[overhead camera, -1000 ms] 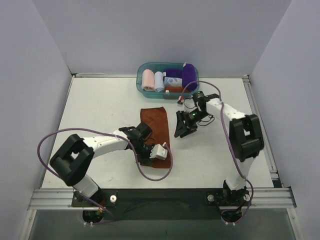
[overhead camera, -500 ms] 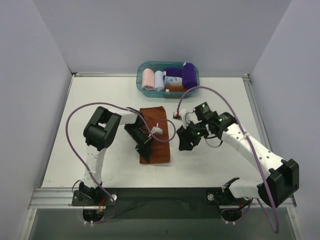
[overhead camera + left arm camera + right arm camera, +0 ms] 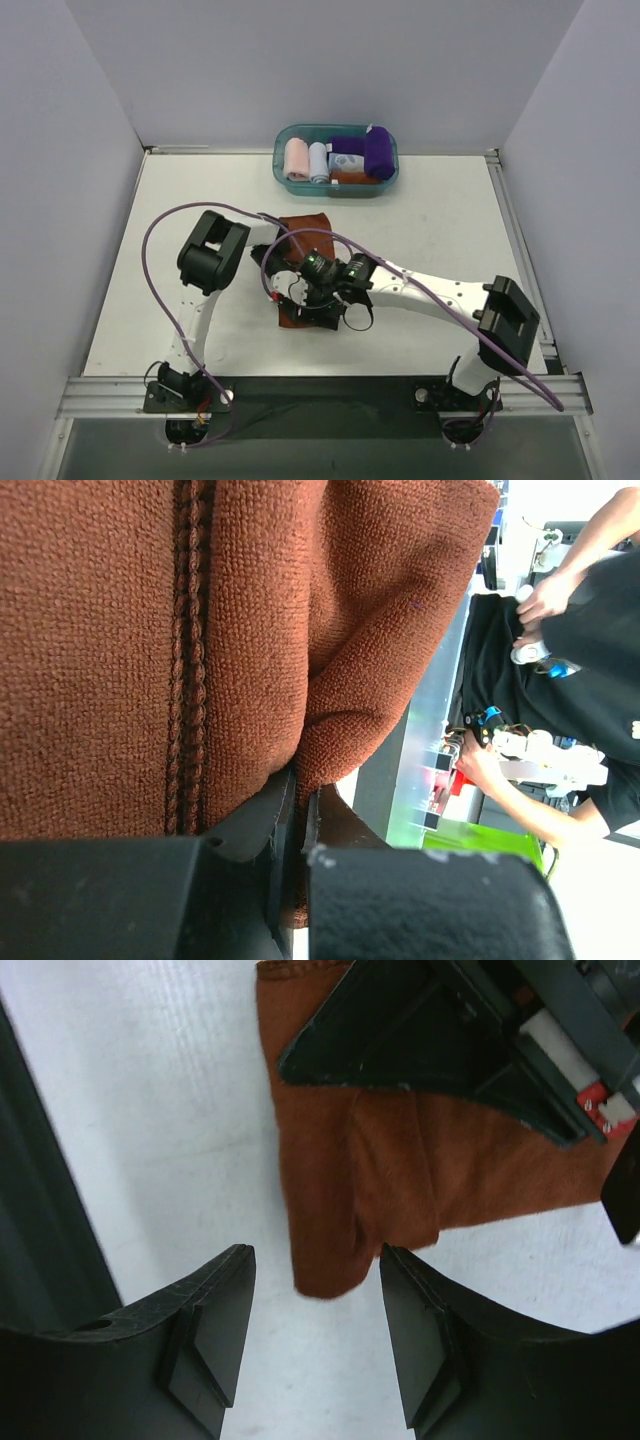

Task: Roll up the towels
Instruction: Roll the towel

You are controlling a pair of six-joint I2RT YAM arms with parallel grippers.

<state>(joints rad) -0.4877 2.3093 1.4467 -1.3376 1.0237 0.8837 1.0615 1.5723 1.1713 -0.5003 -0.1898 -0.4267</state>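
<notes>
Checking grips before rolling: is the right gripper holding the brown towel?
No, the right gripper stands open over the brown towel, with nothing between its jaws.

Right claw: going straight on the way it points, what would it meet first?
Probably the rust-brown towel, whose corner lies just ahead of the open right claw; depth is unclear.

Overhead camera, above and behind the arm bases (image 3: 185,388), takes in the whole table (image 3: 450,230). Left wrist camera sits tight against the rust-brown towel (image 3: 150,630); right wrist camera looks down on its near end. All share that towel.
</notes>
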